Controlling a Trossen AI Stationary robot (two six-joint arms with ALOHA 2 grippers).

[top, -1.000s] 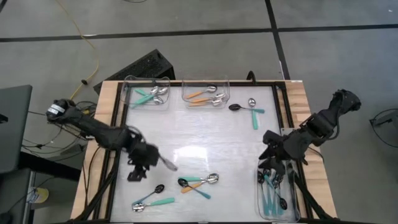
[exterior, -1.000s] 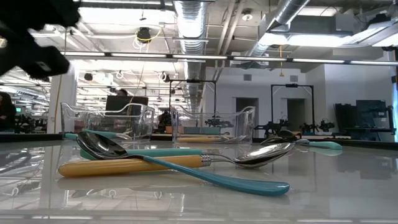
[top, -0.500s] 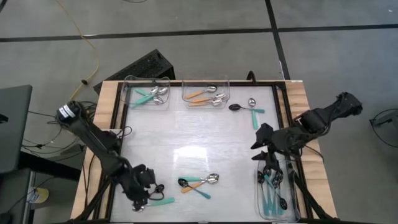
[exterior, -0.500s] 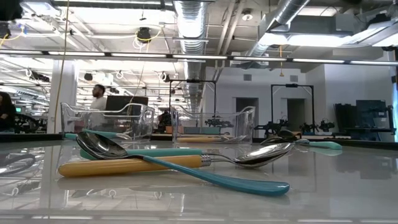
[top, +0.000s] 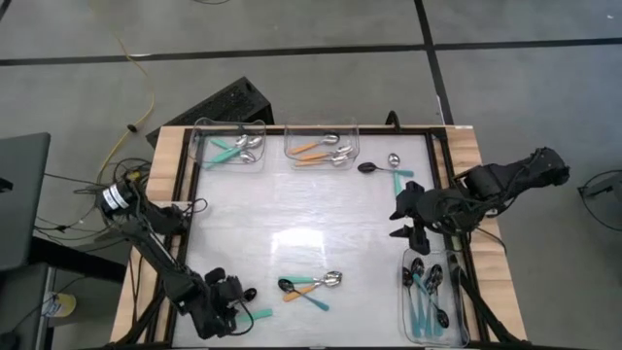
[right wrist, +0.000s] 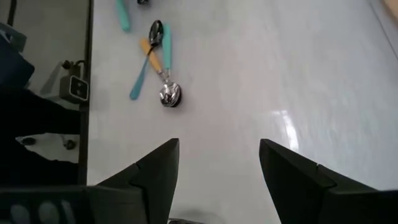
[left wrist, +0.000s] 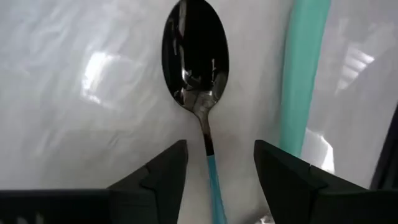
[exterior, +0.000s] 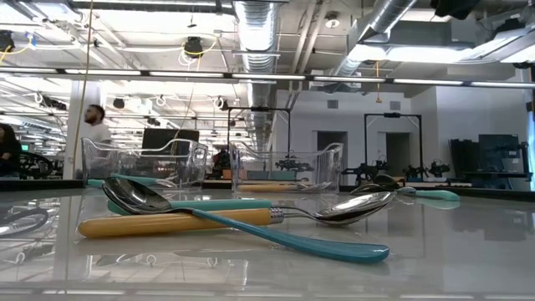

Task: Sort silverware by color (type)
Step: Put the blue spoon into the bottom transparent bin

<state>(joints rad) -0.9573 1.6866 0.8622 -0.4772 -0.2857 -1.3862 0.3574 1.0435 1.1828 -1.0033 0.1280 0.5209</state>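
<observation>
Sorting station: white table (top: 292, 209) with clear bins at its edges.
Left gripper (left wrist: 214, 168): stood at the near left corner of the table, fingers (left wrist: 158, 171) apart, straddling the thin neck of a black-bowled teal spoon (left wrist: 196, 59) that lay flat; no squeeze on it visible.
Neighbouring spoon: a teal handle (left wrist: 301, 68) lay just beside the black-bowled one.
Right gripper (top: 406, 219): hung near the right edge, above the table between the right-edge bin (top: 432, 301) and the loose pair of spoons; fingers (right wrist: 155, 171) spread wide, nothing between them.
Centre cluster: three crossed spoons (top: 311, 285) near the near edge, teal and orange handles, two silver bowls, one black.
Loose pair: a black-bowled spoon (top: 369, 167) and a silver teal-handled spoon (top: 397, 175) near the far right corner.
Far-edge left bin (top: 231, 146): teal-handled silver spoons.
Far-edge middle bin (top: 321, 146): orange-handled silver spoons.
Right-edge bin: teal-handled black spoons.
</observation>
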